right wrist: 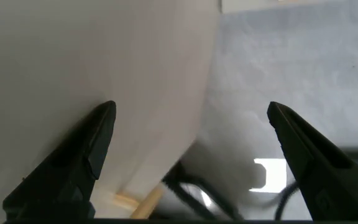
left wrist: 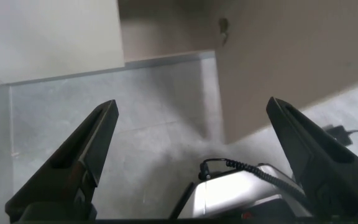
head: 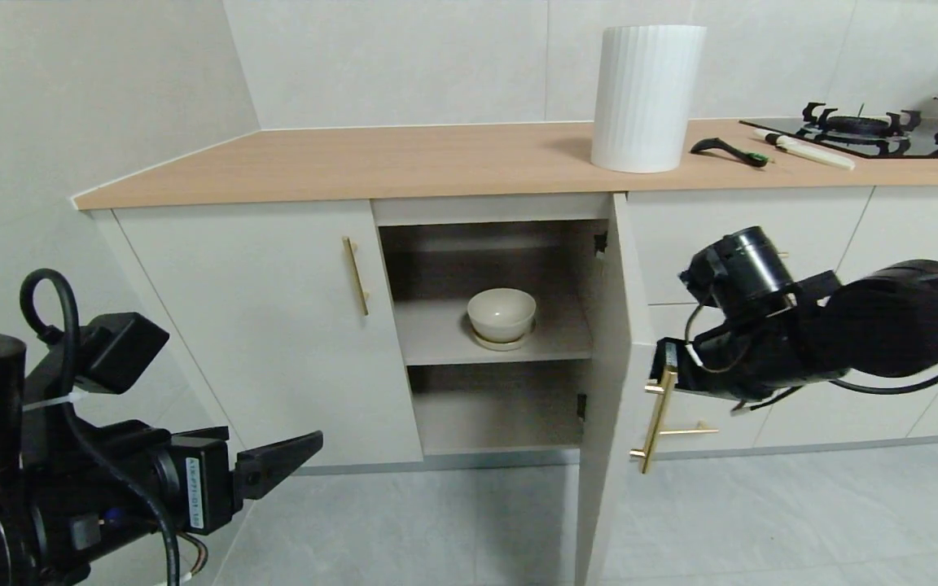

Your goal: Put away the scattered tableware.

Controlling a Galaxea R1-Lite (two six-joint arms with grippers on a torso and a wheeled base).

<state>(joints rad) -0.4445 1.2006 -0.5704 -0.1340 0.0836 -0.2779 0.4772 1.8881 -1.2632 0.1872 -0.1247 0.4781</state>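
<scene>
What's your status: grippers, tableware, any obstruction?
Left gripper open, empty, held low. Right gripper open, at the gold handle of the open cabinet door. Bowl on a saucer on the upper shelf, nothing in front.

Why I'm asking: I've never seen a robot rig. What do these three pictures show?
This is a two-armed kitchen robot. The wide picture comes from a camera on its head. The other two come from cameras on its wrists, each looking out between that gripper's fingers. The left gripper is open and holds nothing, low over the floor. The right gripper is open too, beside the gold handle of the open cabinet door. Inside the cabinet, a bowl sits on a shelf. On the counter are a white ribbed container, a peeler and a knife.
</scene>
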